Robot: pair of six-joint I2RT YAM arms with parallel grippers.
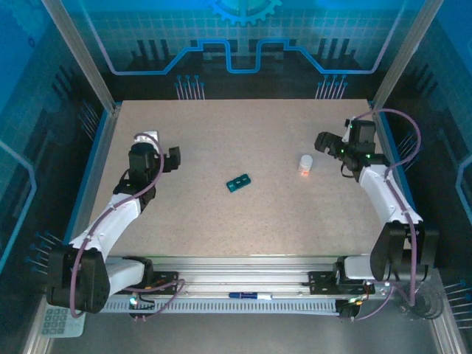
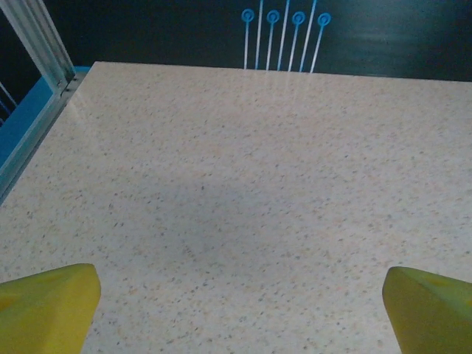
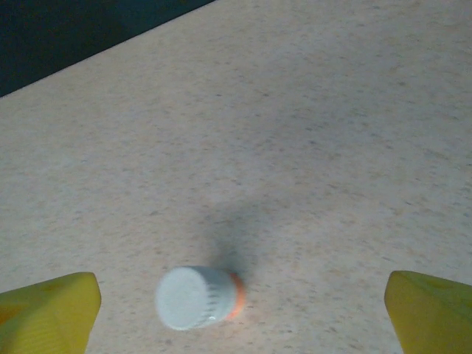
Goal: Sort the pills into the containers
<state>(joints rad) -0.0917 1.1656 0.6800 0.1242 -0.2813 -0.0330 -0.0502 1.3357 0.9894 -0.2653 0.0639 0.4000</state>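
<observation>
Teal pill box point(image 1: 238, 182) flat mid-table, angled; white-capped orange bottle point(image 1: 305, 164) upright, rightward.

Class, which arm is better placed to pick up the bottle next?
Likely right: the right gripper, open, sits near the bottle; the left gripper, also open, faces bare table, farther off.

The left gripper point(image 2: 240, 313) hangs over a speckled beige table point(image 2: 243, 169), its yellow jaws set wide apart at the two bottom corners with only table surface between them. Along the table's far edge a cluster of thin blue pins point(image 2: 297, 29) with ringed heads stands against a dark wall point(image 2: 147, 29). At the upper left a silver metal post point(image 2: 37, 40) rises beside a blue border strip point(image 2: 22, 129).
</observation>
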